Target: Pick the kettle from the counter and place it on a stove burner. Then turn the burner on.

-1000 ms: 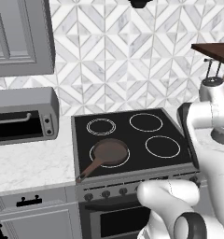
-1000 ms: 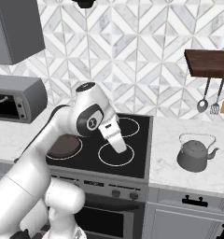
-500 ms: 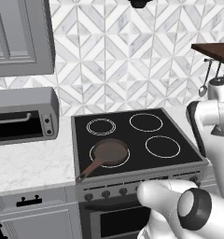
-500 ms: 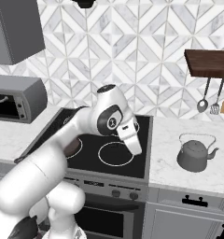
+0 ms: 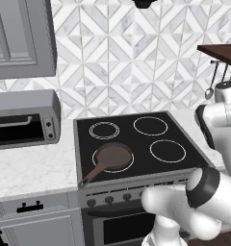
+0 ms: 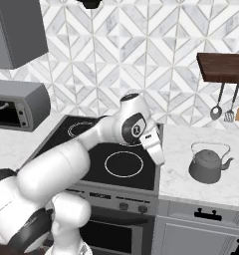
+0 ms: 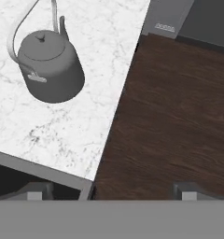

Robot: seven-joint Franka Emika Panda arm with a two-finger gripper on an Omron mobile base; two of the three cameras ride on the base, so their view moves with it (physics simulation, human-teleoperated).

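On the white marble tabletop (image 6: 226, 191) right of the black glass cooktop (image 6: 91, 164), the grey kettle (image 6: 207, 166) stands upright, well apart from the arm. From the hand view, the kettle (image 7: 50, 66) sits at upper left on the tabletop (image 7: 62, 126), near its edge, with dark wood floor (image 7: 170, 121) beyond. Hand (image 7: 111, 190) fingers are spread apart, holding nothing. A brown frying pan (image 5: 110, 159) occupies the front-left burner; the large front-right stove burner (image 5: 168, 151) is bare.
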